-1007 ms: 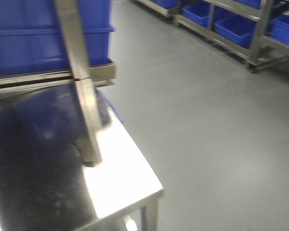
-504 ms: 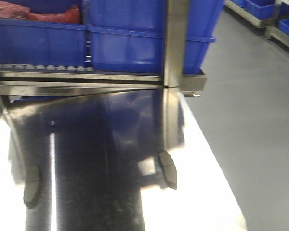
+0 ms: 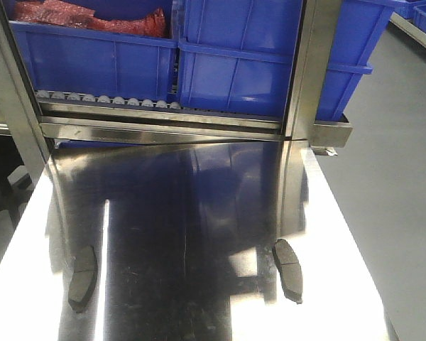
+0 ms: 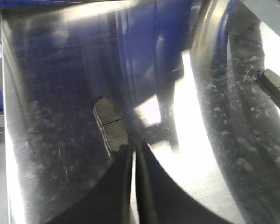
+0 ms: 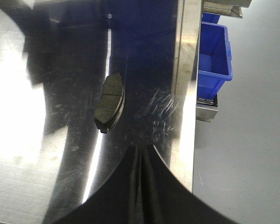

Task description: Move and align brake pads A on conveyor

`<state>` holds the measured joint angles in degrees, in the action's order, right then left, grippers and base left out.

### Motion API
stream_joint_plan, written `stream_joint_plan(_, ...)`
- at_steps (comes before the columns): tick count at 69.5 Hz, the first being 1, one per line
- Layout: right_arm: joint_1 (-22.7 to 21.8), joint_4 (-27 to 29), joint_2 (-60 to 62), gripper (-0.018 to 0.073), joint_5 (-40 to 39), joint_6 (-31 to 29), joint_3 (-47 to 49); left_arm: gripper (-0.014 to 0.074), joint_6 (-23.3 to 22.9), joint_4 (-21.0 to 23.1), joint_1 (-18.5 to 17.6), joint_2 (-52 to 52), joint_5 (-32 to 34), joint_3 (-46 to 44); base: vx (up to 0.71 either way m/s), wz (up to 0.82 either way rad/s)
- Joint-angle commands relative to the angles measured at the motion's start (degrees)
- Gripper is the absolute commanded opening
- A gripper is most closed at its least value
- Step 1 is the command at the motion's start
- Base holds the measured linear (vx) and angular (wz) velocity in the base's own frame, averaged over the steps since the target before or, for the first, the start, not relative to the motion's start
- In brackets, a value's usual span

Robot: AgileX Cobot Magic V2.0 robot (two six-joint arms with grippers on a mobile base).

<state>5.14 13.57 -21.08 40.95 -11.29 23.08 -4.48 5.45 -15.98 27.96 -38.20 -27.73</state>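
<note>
Two dark grey brake pads lie flat on the shiny steel tabletop (image 3: 192, 213), one near the left front (image 3: 83, 278) and one near the right front (image 3: 287, 269). In the left wrist view my left gripper (image 4: 136, 148) is shut with nothing in it, its tips just short of the near end of the left pad (image 4: 111, 125); the other pad (image 4: 276, 87) shows at the far right. My right gripper (image 5: 141, 150) is also shut and empty, a little short of and to the right of the right pad (image 5: 109, 101). The conveyor is in view.
Behind the table runs a steel roller track (image 3: 106, 99) carrying blue bins (image 3: 234, 64), one holding red material (image 3: 92, 15). Steel uprights (image 3: 309, 71) stand at the back corners. The table's right edge (image 5: 186, 93) drops to grey floor, with a blue bin (image 5: 215, 51) below.
The front view has swung left, from the table's right corner and the floor to the whole tabletop. Both pads and the bins now show squarely.
</note>
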Motion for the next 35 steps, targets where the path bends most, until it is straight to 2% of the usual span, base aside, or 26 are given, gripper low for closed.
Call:
stream_joint_plan(1, -0.1, 0.2, -0.4, -0.0006, -3.5, -0.6, 1.6, -0.0006, -0.2, 0.4, -0.2, 0.4, 3.4, -1.6, 0.02, 0.06)
stream_joint_plan(35, -0.1, 0.2, -0.4, -0.0006, -3.5, -0.6, 1.6, -0.0006, -0.2, 0.4, -0.2, 0.4, 3.4, -1.6, 0.01, 0.04)
